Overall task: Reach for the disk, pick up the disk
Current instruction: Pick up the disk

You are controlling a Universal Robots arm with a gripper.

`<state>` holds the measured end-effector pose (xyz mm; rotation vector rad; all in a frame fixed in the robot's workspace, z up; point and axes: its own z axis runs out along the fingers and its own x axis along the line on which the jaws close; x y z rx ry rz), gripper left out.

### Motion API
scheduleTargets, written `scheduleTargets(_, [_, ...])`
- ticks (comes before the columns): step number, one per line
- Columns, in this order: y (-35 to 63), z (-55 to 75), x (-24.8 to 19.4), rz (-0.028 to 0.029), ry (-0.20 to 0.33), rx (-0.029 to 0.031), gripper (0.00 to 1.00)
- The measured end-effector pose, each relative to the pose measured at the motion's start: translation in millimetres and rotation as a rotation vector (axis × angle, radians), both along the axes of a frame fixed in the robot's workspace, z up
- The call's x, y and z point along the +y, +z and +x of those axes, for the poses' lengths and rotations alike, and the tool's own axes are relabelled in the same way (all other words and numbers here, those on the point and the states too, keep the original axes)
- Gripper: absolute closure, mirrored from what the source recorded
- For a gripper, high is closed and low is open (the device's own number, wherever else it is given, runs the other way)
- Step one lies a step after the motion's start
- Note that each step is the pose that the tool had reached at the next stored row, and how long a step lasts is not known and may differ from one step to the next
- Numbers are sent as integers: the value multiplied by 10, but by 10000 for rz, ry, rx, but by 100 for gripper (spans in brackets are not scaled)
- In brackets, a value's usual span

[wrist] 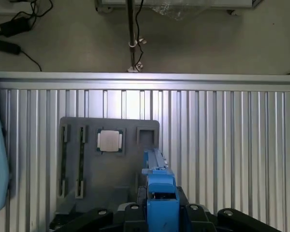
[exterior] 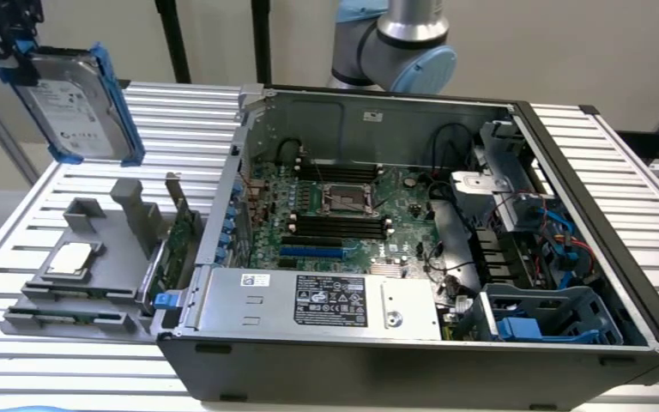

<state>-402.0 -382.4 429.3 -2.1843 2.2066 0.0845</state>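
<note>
While the pincer [exterior: 11, 53] is hanging above the far corner of the desk [exterior: 44, 184] on the exterior view's left, its fingers are clamping the upper end of the disk [exterior: 75, 107] and are standing only as far apart as the part they are gripping. The disk is hanging clear of the desk surface, nearly upright and slightly tilted. Its white label is facing the exterior camera, and its blue carrier rails are running down both long sides. In the wrist view, one blue rail of the disk [wrist: 160, 193] is projecting from between the black pincer parts.

Beneath the raised disk, a grey holder tray [exterior: 112, 202] is lying near the desk edge on the exterior view's left. A small square silver chip [exterior: 72, 257] is sitting in a shallow recess of this tray. A thin green circuit card [exterior: 176, 236] is standing on edge at the tray's side, just beside the computer case.

The computer case [exterior: 421, 369] is lying open on its side across the middle of the desk and reaching toward the edge on the exterior view's right. Inside it, a motherboard [exterior: 341, 215] is covering the floor, and a silver power supply [exterior: 318, 300] is lying along the near wall. A blue drive cage [exterior: 547, 313] is occupying the near corner on the exterior view's right. The robot arm [exterior: 404, 39] is rising behind the case's far wall.
</note>
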Motion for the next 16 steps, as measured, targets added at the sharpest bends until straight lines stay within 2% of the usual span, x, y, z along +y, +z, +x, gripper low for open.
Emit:
scheduleTargets(9, [311,399,-7,242,41,2,67])
scheduleTargets(16, [554,717,-21,389,42,6,67])
